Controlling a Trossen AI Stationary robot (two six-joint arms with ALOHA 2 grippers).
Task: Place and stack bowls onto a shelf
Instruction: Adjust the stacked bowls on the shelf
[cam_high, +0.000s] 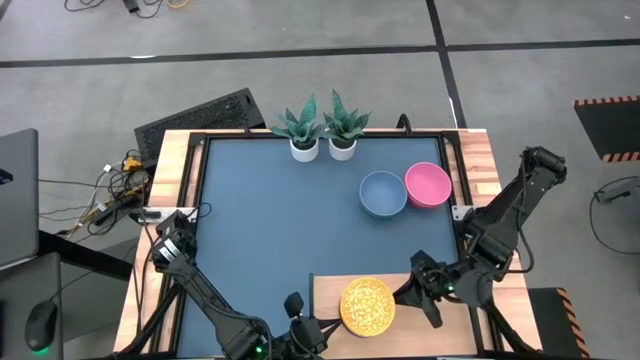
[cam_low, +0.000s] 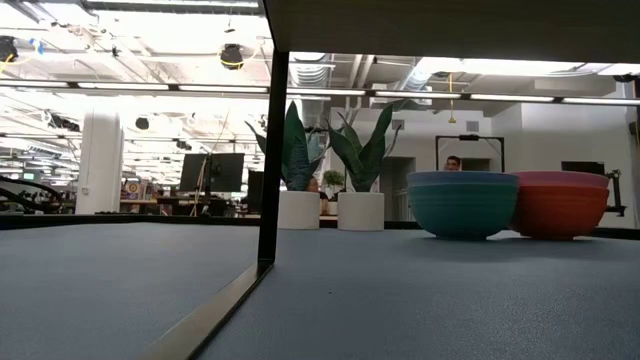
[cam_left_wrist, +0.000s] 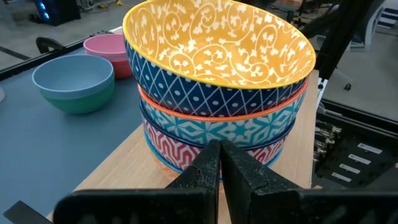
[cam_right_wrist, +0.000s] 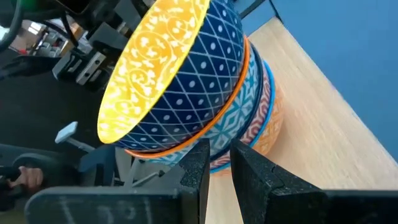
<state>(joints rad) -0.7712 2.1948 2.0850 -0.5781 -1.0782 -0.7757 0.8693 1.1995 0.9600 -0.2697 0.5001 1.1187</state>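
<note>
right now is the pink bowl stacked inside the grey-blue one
No, the pink bowl sits beside the grey-blue bowl on the tabletop, each with its own open rim showing.

Bright even overhead light, ceiling strip lights glaring in the low view, soft shadows, near shelf underside dark

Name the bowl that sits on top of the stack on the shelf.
The yellow-inside bowl with the dark blue diamond-patterned outside tops the stack on the shelf. The teal-patterned and red-patterned bowls sit beneath it; the grey-blue and pink bowls stand apart on the table.
</note>
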